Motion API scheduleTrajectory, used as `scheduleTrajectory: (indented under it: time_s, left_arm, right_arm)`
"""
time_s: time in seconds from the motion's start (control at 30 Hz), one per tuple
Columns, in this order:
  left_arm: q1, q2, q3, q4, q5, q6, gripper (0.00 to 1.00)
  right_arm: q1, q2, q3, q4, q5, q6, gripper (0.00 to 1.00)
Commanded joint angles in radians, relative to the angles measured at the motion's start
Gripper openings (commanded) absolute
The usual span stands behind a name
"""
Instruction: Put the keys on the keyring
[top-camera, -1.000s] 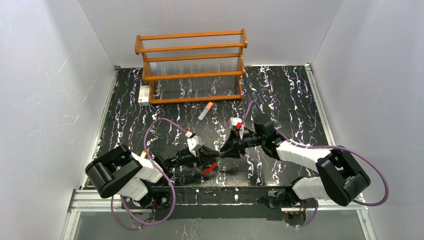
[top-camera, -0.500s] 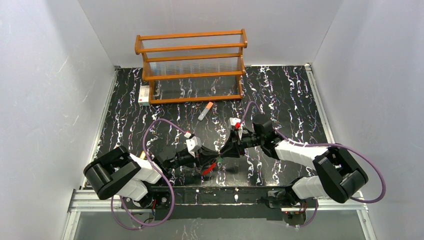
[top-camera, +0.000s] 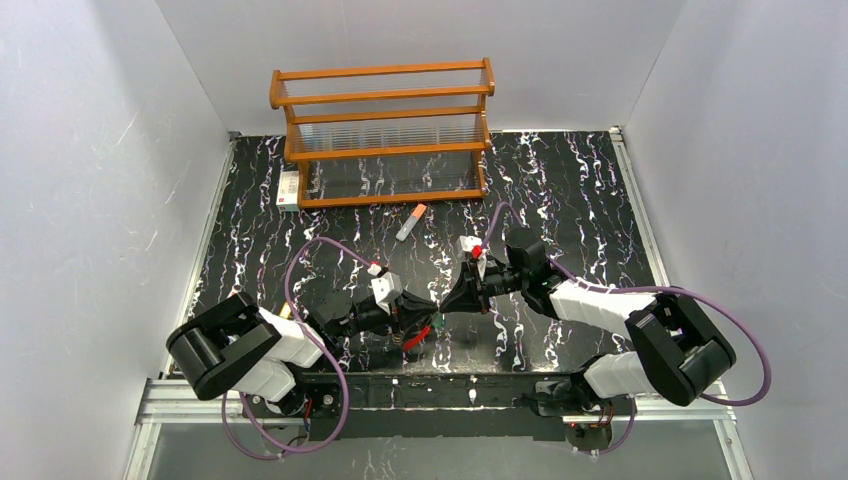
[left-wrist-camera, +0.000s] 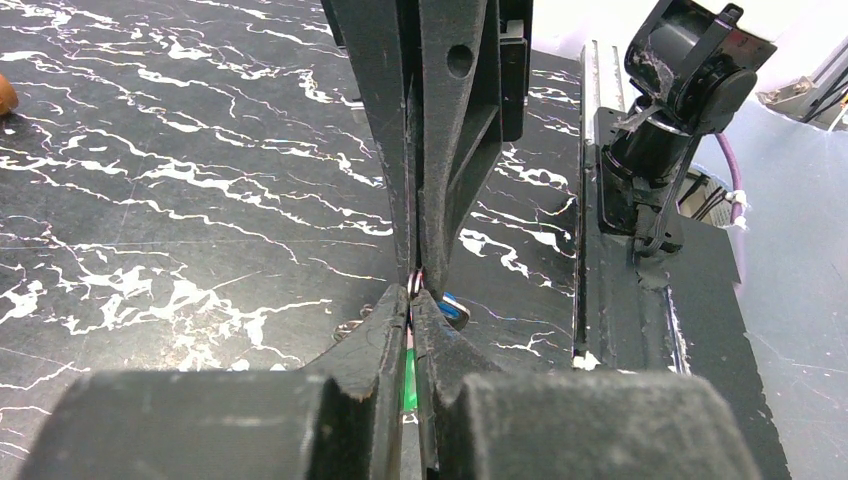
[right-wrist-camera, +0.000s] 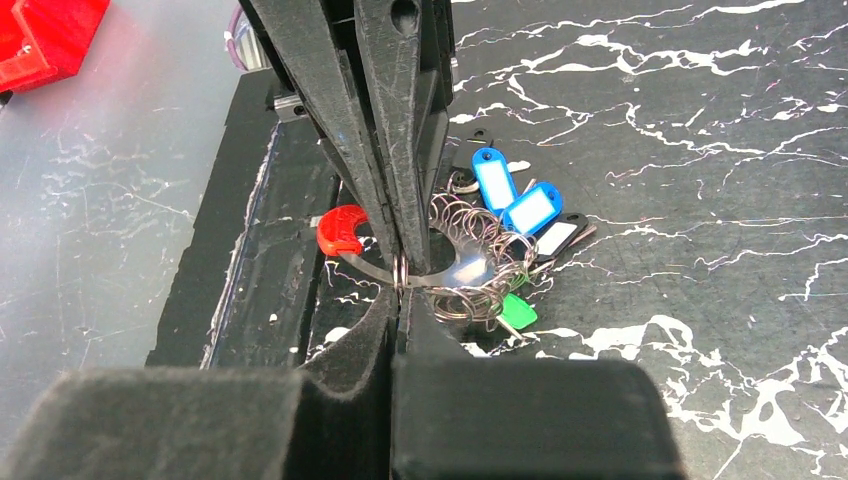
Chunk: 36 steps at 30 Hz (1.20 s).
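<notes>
The keyring (right-wrist-camera: 345, 232), a thin silver band with a thick red section, hangs just above the table between both grippers; its red part (top-camera: 418, 335) shows below them. My left gripper (left-wrist-camera: 410, 300) is shut on the band. My right gripper (right-wrist-camera: 398, 293) meets it tip to tip (top-camera: 440, 302) and is shut on a small wire ring that sits on the band. The keys (right-wrist-camera: 512, 195), with blue, green (right-wrist-camera: 518, 312) and black heads, lie in a tangle of wire rings (right-wrist-camera: 470, 262) below the pinch. One blue key (left-wrist-camera: 452, 308) shows beside the left fingers.
A wooden rack (top-camera: 385, 130) stands at the back. In front of it lie a grey stick with an orange cap (top-camera: 410, 222) and, at the rack's left end, a small white box (top-camera: 288, 188). The metal rail (top-camera: 440, 385) with the arm bases runs along the near edge.
My right gripper's jaws have closed at the spot where the left gripper holds the keyring. The left gripper stayed shut.
</notes>
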Motion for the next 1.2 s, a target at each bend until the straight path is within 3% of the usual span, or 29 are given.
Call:
scheduleTrajectory:
  time_s: [0.0, 0.13, 0.27, 0.63, 0.8, 1.17]
  left_arm:
    - [-0.005, -0.041, -0.012, 0.04, 0.001, 0.026, 0.07]
    - [-0.005, -0.062, -0.022, 0.013, -0.023, 0.061, 0.23]
    - [-0.005, -0.096, -0.021, -0.055, -0.045, 0.106, 0.32]
    - [-0.005, -0.143, 0.032, -0.293, -0.026, 0.242, 0.35]
    - [-0.005, -0.112, 0.05, -0.319, 0.017, 0.242, 0.35]
    - [-0.009, -0.028, 0.091, -0.328, 0.075, 0.227, 0.3]
  right_arm:
    - [-0.002, 0.001, 0.041, -0.061, 0.005, -0.054, 0.01]
    - [0.0, -0.01, 0.097, -0.254, 0.053, -0.158, 0.01]
    - [0.016, -0.004, 0.168, -0.478, 0.129, -0.249, 0.01]
    - [0.117, 0.107, 0.327, -0.809, 0.344, -0.354, 0.01]
    - [0.163, 0.153, 0.377, -0.875, 0.453, -0.387, 0.01]
    - [0.173, 0.139, 0.376, -0.793, 0.369, -0.324, 0.01]
